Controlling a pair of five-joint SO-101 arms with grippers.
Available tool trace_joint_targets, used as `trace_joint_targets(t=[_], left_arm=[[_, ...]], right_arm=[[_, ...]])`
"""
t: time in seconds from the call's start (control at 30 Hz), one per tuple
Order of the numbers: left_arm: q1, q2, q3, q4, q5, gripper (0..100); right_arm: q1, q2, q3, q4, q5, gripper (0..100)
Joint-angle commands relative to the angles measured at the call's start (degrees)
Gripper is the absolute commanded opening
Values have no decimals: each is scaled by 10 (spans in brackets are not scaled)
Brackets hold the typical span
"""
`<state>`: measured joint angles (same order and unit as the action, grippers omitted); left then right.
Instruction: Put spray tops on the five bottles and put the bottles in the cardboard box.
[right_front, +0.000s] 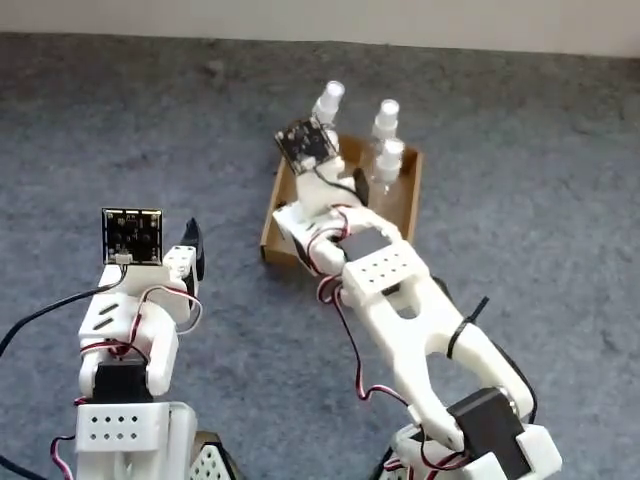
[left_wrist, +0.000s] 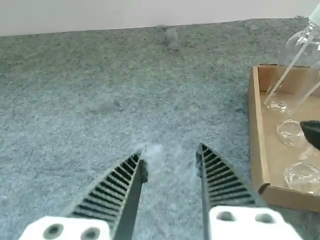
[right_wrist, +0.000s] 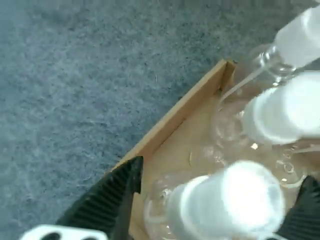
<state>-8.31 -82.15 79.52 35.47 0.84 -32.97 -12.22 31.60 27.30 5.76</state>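
The cardboard box (right_front: 270, 225) lies on the grey carpet in the middle of the high view. Clear bottles with white spray tops (right_front: 386, 118) stand in it. My right gripper (right_wrist: 215, 200) hangs over the box's left side, jaws wide around a clear bottle with a white spray top (right_wrist: 235, 200). Two more capped bottles (right_wrist: 280, 110) stand beyond it, toward the box's far corner (right_wrist: 225, 65). My left gripper (left_wrist: 170, 162) stays partly shut over bare carpet, left of the box (left_wrist: 257, 125), with nothing between its fingers (left_wrist: 132, 172).
Grey carpet (right_front: 520, 120) spreads on every side of the box. A pale wall (right_front: 320, 15) runs along the far edge. The right arm (right_front: 400, 300) slants from the near right toward the box. The left arm (right_front: 130, 330) stands at the near left.
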Motion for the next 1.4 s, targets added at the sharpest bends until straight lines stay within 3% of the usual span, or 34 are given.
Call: trace_joint_targets(t=[0.0,0.63,0.7,0.87,0.93,1.1,1.37], left_arm=[[-4,-5,-2,-11,4,119],[-7,-5,-2,-11,4,119],[-7,-6,-1,-11,4,119],[-7,-9,0,-11,4,119],[-7,-9,0,-10,4,119],[-8,-10,0,-10,5,119],[-8,-11,-7,-11,4,120]], right_arm=[[7,-14,-92,55,4,393],[7,-14,-375,353,6,387],[7,-15,-406,392,6,341],[8,-25,-477,475,6,111],[8,-55,-485,486,6,77],[42,-173,-354,483,7,76],[129,-376,31,366,8,77]])
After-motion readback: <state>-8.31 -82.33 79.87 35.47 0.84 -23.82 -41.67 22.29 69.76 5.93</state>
